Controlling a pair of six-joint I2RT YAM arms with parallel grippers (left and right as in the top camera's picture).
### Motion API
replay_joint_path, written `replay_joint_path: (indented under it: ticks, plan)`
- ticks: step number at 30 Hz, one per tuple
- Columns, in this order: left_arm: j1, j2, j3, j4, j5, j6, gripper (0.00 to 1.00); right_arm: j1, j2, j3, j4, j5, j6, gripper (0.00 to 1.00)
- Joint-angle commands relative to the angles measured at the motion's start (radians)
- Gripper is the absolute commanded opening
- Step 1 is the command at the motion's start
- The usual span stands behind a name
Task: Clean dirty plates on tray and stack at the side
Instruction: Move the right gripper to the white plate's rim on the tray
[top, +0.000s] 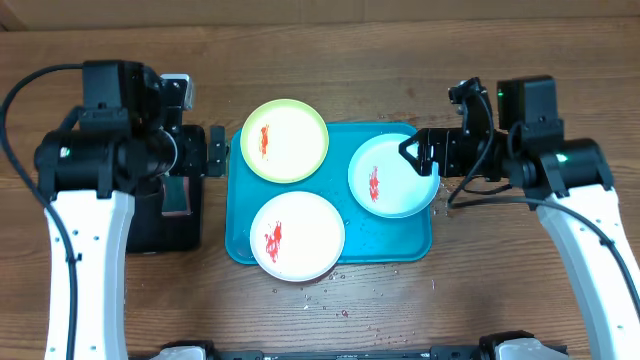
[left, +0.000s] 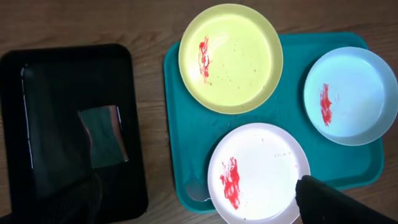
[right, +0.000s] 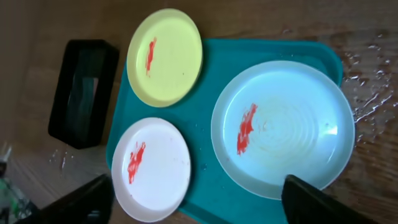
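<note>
Three plates with red sauce smears lie on the turquoise tray (top: 395, 240): a yellow-green plate (top: 285, 140) at the back left, a pale blue plate (top: 392, 176) at the right, a white plate (top: 297, 235) at the front. My left gripper (top: 216, 150) is open and empty, left of the tray, beside the yellow-green plate. My right gripper (top: 419, 155) is open and empty, over the pale blue plate's right rim. The plates also show in the left wrist view (left: 231, 57) (left: 351, 94) (left: 258, 174) and the right wrist view (right: 165, 56) (right: 283, 127) (right: 152, 168).
A black rectangular tray (top: 165, 215) sits left of the turquoise tray under my left arm, holding a small dark folded thing (left: 104, 135). Water drops and crumbs lie on the wooden table (top: 330, 300) near the tray's front and right.
</note>
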Motion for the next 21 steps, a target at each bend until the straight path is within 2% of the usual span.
replay_joint_path:
  ticks: [1, 5, 7, 13, 21]
  plan:
    - [0.004, 0.037, 0.022, -0.006, 0.014, -0.002, 1.0, 0.016, 0.028, 0.026, -0.001, -0.016, 0.061, 0.8]
    - [0.005, 0.072, 0.022, -0.014, -0.026, -0.005, 1.0, 0.082, 0.061, 0.026, 0.003, 0.077, 0.155, 0.73]
    - [0.005, 0.094, 0.022, -0.025, -0.093, -0.069, 0.99, 0.154, 0.083, 0.026, 0.006, 0.145, 0.217, 0.71]
    - [0.005, 0.114, 0.022, -0.047, -0.259, -0.182, 0.88, 0.307, 0.15, 0.025, 0.02, 0.235, 0.297, 0.69]
    - [0.005, 0.114, 0.022, -0.039, -0.303, -0.229, 0.89, 0.446, 0.264, 0.024, 0.029, 0.278, 0.364, 0.63]
